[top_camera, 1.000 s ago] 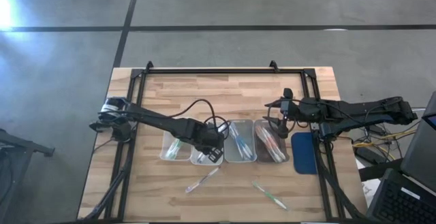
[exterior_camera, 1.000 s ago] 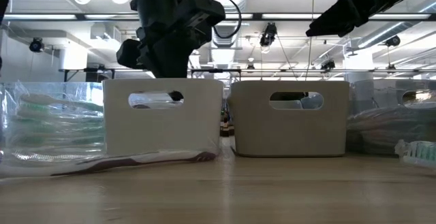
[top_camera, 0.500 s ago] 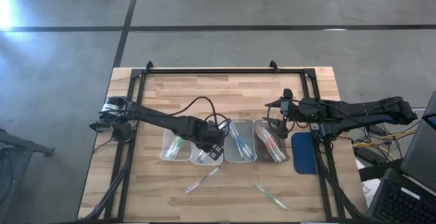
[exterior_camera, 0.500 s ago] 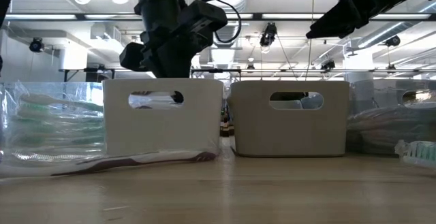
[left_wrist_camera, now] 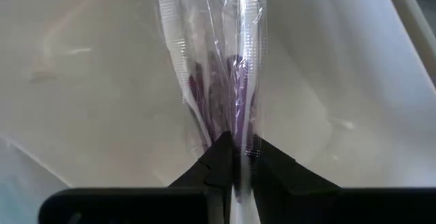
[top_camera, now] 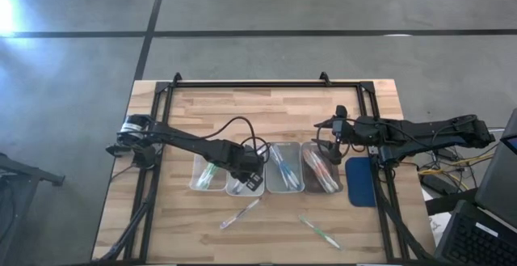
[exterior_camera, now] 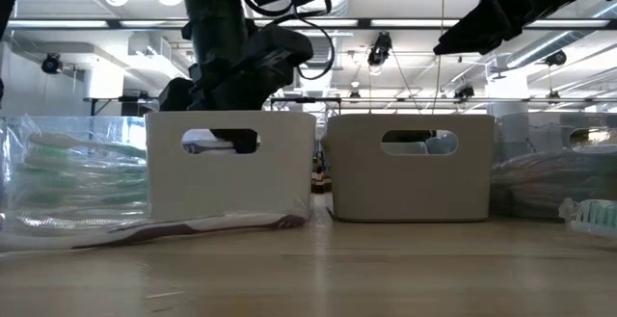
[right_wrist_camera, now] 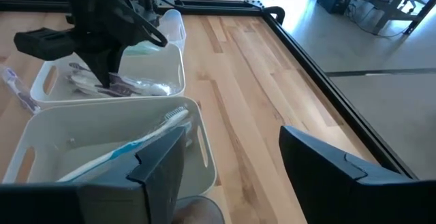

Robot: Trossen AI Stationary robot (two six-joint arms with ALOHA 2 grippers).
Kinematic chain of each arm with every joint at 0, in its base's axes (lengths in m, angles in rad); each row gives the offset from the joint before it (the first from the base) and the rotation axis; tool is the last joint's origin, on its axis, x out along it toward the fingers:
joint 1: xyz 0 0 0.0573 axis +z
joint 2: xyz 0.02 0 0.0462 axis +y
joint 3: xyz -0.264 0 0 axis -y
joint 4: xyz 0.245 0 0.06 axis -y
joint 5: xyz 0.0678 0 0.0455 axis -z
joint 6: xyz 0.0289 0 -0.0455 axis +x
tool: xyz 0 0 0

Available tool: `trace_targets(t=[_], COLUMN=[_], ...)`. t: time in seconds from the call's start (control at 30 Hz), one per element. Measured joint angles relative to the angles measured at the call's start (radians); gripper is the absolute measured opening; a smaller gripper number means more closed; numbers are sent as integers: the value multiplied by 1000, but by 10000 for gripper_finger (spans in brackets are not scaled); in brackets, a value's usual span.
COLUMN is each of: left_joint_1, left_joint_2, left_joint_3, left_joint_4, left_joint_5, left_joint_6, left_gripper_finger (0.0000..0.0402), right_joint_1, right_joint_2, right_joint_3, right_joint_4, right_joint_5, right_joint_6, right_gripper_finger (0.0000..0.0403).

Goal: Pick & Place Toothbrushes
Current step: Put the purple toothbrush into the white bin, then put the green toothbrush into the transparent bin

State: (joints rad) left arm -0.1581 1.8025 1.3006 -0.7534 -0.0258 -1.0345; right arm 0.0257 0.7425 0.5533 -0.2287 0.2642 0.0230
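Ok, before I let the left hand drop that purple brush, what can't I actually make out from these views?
- Second tray's contents, high view: covered by the left hand.
- Purple toothbrush, left wrist view: its lower end is hidden between the dark fingers; wrapper glare blurs the head.
- Loose toothbrushes on the table, high view: too small to make out their bristles.
- Tray interiors, low view: hidden by the opaque white walls.

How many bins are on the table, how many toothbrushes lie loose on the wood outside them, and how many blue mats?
Bins: 4
Loose toothbrushes on the wood: 2
Blue mats: 1
Total: 7
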Motion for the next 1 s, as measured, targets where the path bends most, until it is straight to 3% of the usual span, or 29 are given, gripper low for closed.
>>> trace_targets(t=[0.3, 0.6, 1.0], left_joint_1=[0, 12, 23], left_joint_2=[-3, -14, -147], left_joint_3=[11, 14, 19], left_joint_4=[2, 1, -29], left_joint_5=[7, 70, 79], left_joint_6=[36, 51, 40], left_gripper_finger=[81, 142, 151], right_joint_1=[0, 0, 0], right_joint_2=[0, 0, 0], right_joint_3=[0, 0, 0], right_joint_4=[0, 0, 0], right_joint_5=[0, 0, 0], right_joint_6=[0, 1, 1], right_gripper_finger=[220, 243, 267])
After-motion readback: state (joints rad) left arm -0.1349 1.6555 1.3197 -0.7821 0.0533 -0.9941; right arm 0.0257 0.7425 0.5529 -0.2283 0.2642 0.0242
